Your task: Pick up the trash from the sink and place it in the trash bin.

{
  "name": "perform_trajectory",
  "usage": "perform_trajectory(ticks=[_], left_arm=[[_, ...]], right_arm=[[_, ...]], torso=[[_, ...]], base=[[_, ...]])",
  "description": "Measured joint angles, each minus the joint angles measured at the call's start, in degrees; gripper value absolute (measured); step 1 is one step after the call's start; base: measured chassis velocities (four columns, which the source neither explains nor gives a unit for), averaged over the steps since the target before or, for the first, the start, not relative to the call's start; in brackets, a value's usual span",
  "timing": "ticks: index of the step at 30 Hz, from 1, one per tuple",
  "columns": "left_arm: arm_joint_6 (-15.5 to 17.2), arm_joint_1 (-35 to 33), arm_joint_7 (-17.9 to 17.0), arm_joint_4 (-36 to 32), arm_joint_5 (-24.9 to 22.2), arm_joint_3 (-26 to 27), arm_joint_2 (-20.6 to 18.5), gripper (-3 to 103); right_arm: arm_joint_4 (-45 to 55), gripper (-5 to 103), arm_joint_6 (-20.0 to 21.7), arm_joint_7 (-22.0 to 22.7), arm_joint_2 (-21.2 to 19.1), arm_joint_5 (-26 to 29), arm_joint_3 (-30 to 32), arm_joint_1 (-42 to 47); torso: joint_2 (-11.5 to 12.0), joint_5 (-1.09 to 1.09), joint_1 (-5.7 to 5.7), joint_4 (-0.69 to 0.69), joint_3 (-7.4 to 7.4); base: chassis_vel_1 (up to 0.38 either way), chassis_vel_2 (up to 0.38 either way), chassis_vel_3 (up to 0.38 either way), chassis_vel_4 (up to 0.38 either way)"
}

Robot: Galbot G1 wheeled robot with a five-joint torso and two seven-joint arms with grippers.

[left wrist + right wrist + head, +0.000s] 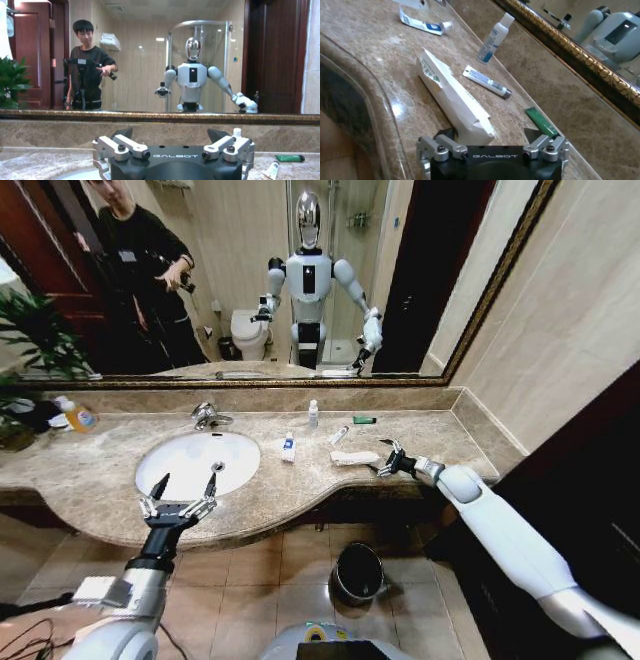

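Reaching over bench (420, 430), right hand (385, 459) spread at end of white wrapper (355, 458); left hand (180, 498) spread, hovering near sink (160, 470).

Glossy marble counter (300, 480) (white paper wrapper (454, 98))

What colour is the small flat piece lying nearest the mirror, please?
Green piece, clearest in the right wrist view.

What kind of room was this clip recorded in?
Most likely a hotel-style bathroom. An oval white basin with a chrome tap sits in a beige marble counter, a large gold-framed wall mirror reflects a white toilet, and small toiletry tubes lie along the counter.
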State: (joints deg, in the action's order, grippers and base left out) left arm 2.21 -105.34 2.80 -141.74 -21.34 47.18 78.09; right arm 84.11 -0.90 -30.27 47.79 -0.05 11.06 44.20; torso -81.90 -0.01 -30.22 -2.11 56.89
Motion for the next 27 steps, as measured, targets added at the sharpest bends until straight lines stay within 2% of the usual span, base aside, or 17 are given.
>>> perform_trajectory(ticks=[1, 2, 4, 5, 7, 10, 11, 14, 15, 16, 17, 19, 20, 23, 27], left_arm=[[0.00, 0.00, 0.00, 0.00, 0.00, 0.00, 0.00, 100], [0.00, 0.00, 0.00, 0.00, 0.00, 0.00, 0.00, 100], [0.00, 0.00, 0.00, 0.00, 0.00, 0.00, 0.00, 100], [0.00, 0.00, 0.00, 0.00, 0.00, 0.00, 0.00, 100], [0.00, 0.00, 0.00, 0.00, 0.00, 0.00, 0.00, 100], [0.00, 0.00, 0.00, 0.00, 0.00, 0.00, 0.00, 100], [0.00, 0.00, 0.00, 0.00, 0.00, 0.00, 0.00, 100], [0.00, 0.00, 0.00, 0.00, 0.00, 0.00, 0.00, 100], [0.00, 0.00, 0.00, 0.00, 0.00, 0.00, 0.00, 100], [0.00, 0.00, 0.00, 0.00, 0.00, 0.00, 0.00, 100], [0.00, 0.00, 0.00, 0.00, 0.00, 0.00, 0.00, 100], [0.00, 0.00, 0.00, 0.00, 0.00, 0.00, 0.00, 100], [0.00, 0.00, 0.00, 0.00, 0.00, 0.00, 0.00, 100], [0.00, 0.00, 0.00, 0.00, 0.00, 0.00, 0.00, 100], [0.00, 0.00, 0.00, 0.00, 0.00, 0.00, 0.00, 100]], right_arm=[[-0.05, 93, -0.06, 0.32, 0.07, -0.07, -0.04, 0.01], [-0.12, 83, -0.23, 0.62, 0.09, -0.12, -0.05, 0.07], [-0.11, 83, -0.33, 0.65, 0.08, -0.14, -0.04, 0.12], [0.05, 71, -0.51, 0.66, -0.02, -0.15, 0.03, 0.35], [0.24, 71, -0.55, 0.66, -0.14, -0.16, 0.09, 0.52], [1.49, 55, -0.59, 0.70, -0.94, -0.07, 0.34, 1.22], [1.49, 55, -0.59, 0.70, -0.94, -0.07, 0.34, 1.22], [2.16, 39, -0.71, 0.68, -1.27, 0.03, 0.37, 1.43], [2.21, 39, -0.71, 0.68, -1.28, 0.06, 0.37, 1.44], [2.25, 33, -0.71, 0.68, -1.29, 0.09, 0.37, 1.44], [2.25, 33, -0.71, 0.68, -1.29, 0.09, 0.37, 1.44], [2.15, 23, -0.74, 0.69, -1.15, 0.13, 0.34, 1.44], [2.15, 23, -0.74, 0.69, -1.15, 0.13, 0.34, 1.44], [1.83, 7, -0.80, 0.82, -0.96, 0.13, 0.33, 1.66], [1.87, 1, -0.82, 0.87, -0.98, 0.12, 0.65, 2.36]], torso=[[0.00, 0.00, 0.00, 0.00, 0.00], [0.00, 0.01, 0.00, 0.00, 0.01], [0.00, 0.01, 0.00, 0.00, 0.01], [0.01, 0.02, 0.00, 0.00, 0.01], [0.01, 0.03, -0.01, 0.00, 0.01], [0.01, 0.02, -0.01, 0.00, 0.02], [0.01, 0.02, -0.01, 0.00, 0.02], [0.01, 0.01, -0.01, 0.00, 0.02], [0.01, 0.01, -0.01, 0.00, 0.02], [0.01, 0.01, -0.01, 0.00, 0.02], [0.01, 0.01, -0.01, 0.00, 0.02], [0.01, 0.01, -0.01, 0.00, 0.02], [0.01, 0.01, -0.01, 0.00, 0.02], [0.01, 0.01, -0.01, 0.00, 0.02], [0.02, 0.01, -0.01, 0.00, 0.02]], base=[[0.000, 0.000, 0.000, 0.000], [0.000, 0.000, 0.000, 0.000], [0.000, 0.000, 0.000, 0.000], [0.000, 0.000, 0.000, 0.000], [0.000, 0.000, 0.000, 0.000], [0.000, 0.000, 0.000, 0.000], [0.000, 0.000, 0.000, 0.000], [0.000, 0.000, 0.000, 0.000], [0.000, 0.000, 0.000, 0.000], [0.000, 0.000, 0.000, 0.000], [0.000, 0.000, 0.000, 0.000], [0.000, 0.000, 0.000, 0.000], [0.000, 0.000, 0.000, 0.000], [0.000, 0.000, 0.000, 0.000], [0.000, 0.000, 0.000, 0.000]])
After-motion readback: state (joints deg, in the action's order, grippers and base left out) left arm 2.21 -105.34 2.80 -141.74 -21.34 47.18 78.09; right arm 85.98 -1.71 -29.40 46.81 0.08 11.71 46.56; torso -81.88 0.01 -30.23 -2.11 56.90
